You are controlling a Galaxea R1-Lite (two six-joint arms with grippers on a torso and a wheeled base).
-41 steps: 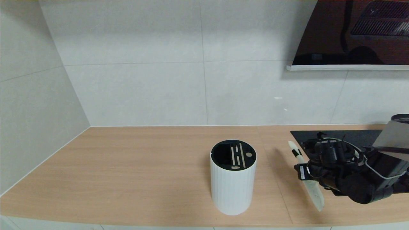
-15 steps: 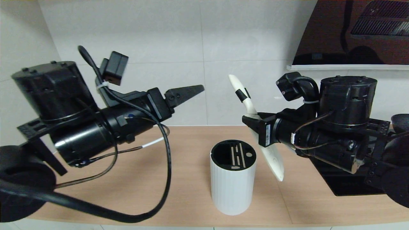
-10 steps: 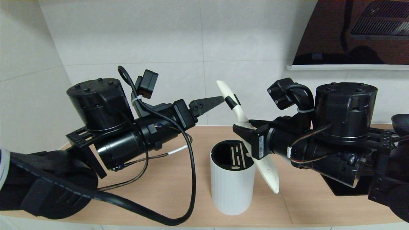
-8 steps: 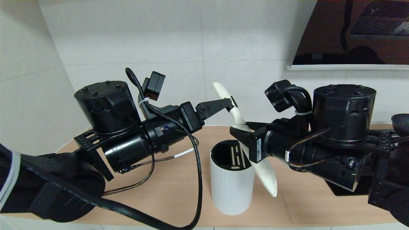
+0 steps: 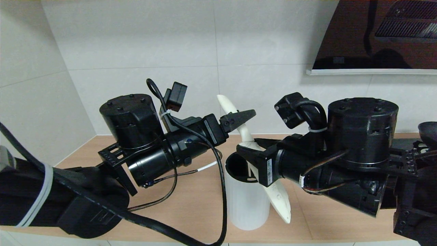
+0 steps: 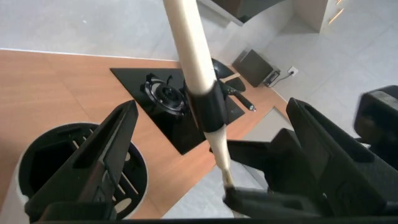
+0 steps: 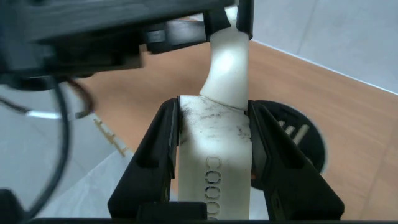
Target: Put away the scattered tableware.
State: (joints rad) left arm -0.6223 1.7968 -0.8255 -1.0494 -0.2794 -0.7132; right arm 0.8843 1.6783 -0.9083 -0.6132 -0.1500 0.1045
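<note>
The right gripper squeezes the tilted white knife, close to the white holder. The left gripper is spread wide (one finger each side of the handle).

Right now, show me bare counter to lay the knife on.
Bare counter left of the white holder, and a strip between it and the cooktop. Crowded above the holder: left gripper and right gripper at the knife.
</note>
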